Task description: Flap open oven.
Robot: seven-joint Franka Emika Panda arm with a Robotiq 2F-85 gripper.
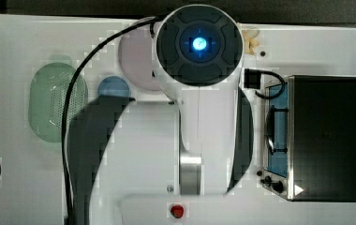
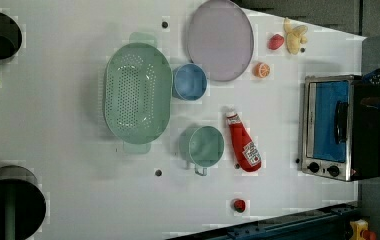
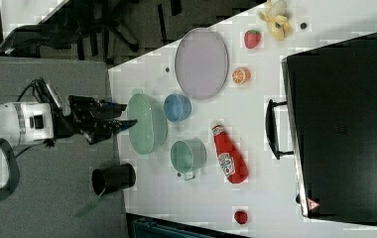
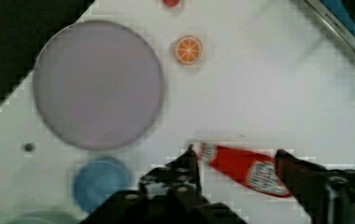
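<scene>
Your gripper point(image 4: 234, 156) hangs open and empty above the ketchup bottle point(image 4: 248, 169); the oven point(image 2: 338, 127) sits shut at the table edge, so hook its handle point(image 2: 341, 121) from above

The box-shaped black oven point(image 2: 343, 127) has a brushed silver metal frame and glossy blue-tinted glass door; the white tabletop point(image 2: 68, 165) looks smooth and matt.
</scene>
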